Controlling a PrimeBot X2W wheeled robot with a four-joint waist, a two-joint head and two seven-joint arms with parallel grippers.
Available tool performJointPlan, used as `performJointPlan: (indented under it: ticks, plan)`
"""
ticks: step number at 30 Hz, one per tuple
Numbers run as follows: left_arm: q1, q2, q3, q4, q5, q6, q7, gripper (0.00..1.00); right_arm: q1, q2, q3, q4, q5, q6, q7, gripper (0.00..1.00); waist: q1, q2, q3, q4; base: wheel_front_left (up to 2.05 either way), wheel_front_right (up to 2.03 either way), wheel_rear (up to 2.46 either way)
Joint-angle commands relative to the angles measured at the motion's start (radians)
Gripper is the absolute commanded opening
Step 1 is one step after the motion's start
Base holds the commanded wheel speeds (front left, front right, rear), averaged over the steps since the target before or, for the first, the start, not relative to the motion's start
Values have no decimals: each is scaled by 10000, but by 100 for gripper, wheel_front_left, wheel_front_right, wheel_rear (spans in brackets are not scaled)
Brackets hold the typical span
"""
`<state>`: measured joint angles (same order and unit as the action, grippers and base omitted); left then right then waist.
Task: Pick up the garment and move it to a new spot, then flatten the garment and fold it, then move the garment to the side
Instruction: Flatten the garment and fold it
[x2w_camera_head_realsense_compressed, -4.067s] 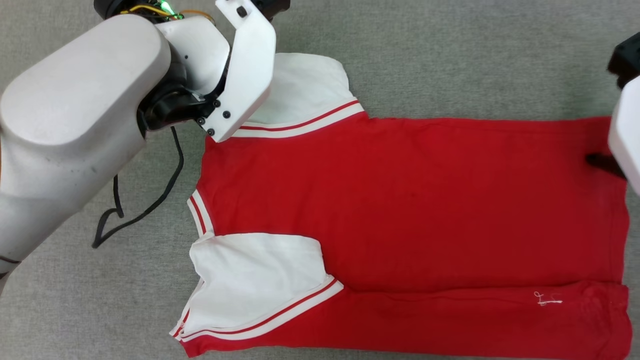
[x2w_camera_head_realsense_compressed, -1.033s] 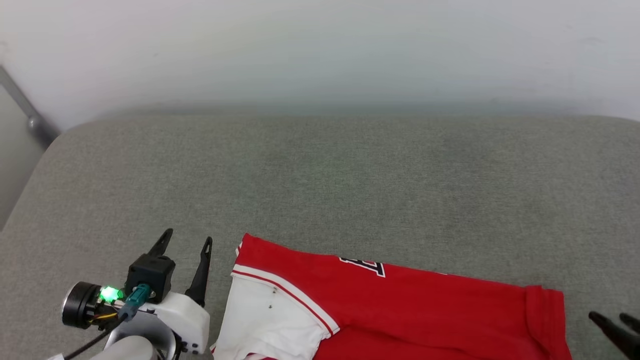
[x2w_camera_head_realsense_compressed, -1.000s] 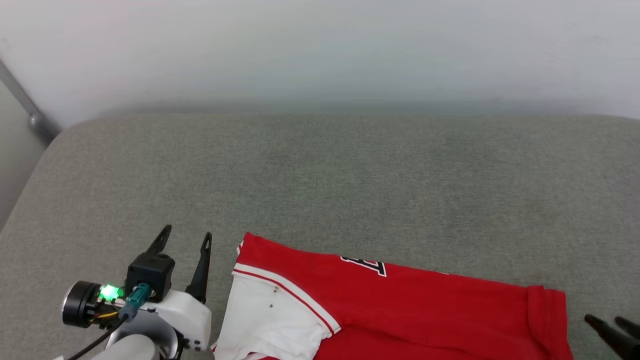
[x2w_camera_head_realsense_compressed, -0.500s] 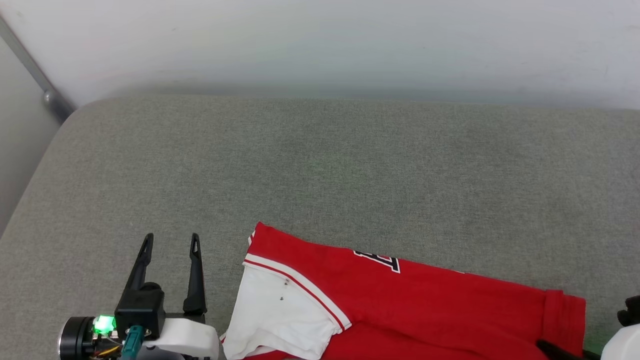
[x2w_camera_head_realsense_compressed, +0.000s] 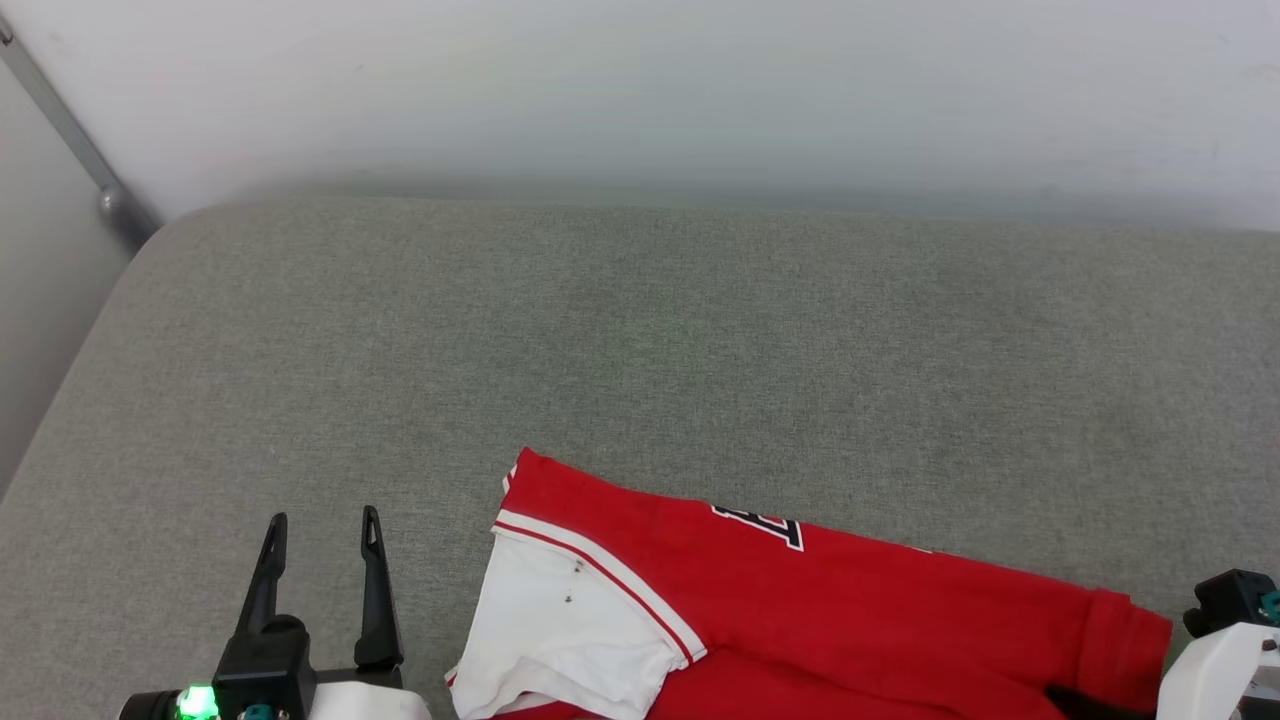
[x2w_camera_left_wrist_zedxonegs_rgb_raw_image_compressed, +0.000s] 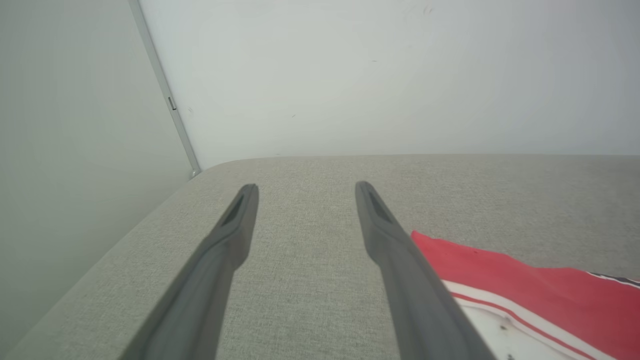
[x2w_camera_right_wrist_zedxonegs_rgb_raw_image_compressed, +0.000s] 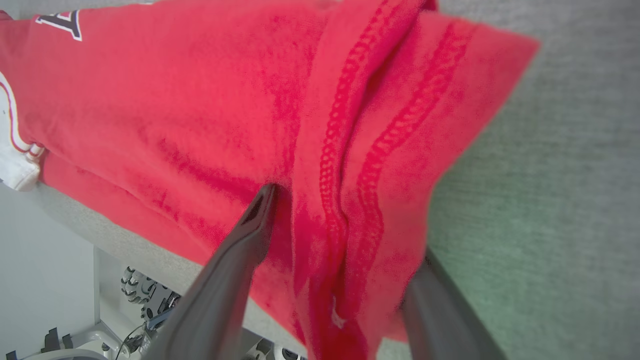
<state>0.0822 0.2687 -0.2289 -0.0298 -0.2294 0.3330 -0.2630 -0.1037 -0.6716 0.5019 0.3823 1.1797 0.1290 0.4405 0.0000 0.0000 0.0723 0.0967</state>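
Grey woven padded surface (x2w_camera_head_realsense_compressed: 640, 330), rounded far-left corner, against a plain pale wall (x2w_camera_head_realsense_compressed: 640, 90); folded red T-shirt (x2w_camera_head_realsense_compressed: 850, 610) at its near edge, long axis left-right, white sleeve (x2w_camera_head_realsense_compressed: 560, 630) left, stitched hem (x2w_camera_right_wrist_zedxonegs_rgb_raw_image_compressed: 370, 150) right; left gripper (x2w_camera_head_realsense_compressed: 323, 515) spread, empty, just left; right gripper (x2w_camera_right_wrist_zedxonegs_rgb_raw_image_compressed: 345, 222) spread astride the hem.

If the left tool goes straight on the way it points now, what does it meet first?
The way looks free: the left tool points over the cushion, beside the shirt, toward the wall; depth is unclear.
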Motion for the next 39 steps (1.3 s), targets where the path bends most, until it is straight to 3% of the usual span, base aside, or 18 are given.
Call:
performJointPlan:
  ticks: [1,11,24,31,39]
  plan:
    - [185,-160,224,37,218,-196,-19,100,-2,470,341,26,50,28,163,0,0,0,-65,-3,0,0,0]
    - [730,-884,1136,44,1167,-1208,-19,100,-551,-680,-288,33,163,13,-73,0,0,0,-360,-136,0,0,0]
    - [998,-1355,1535,223,1831,-1960,-19,100,-283,-2538,-1380,962,58,13,585,0,0,0,-523,-260,0,0,0]
    - [1151,-1459,1668,271,1980,-2094,-19,100,48,-2717,-1487,354,-237,13,908,0,0,0,-662,-353,0,0,0]
    - [1125,-1537,1838,341,2057,-2213,-20,100,-18,-2274,-1563,-2104,-775,13,1450,0,0,0,-744,-477,0,0,0]
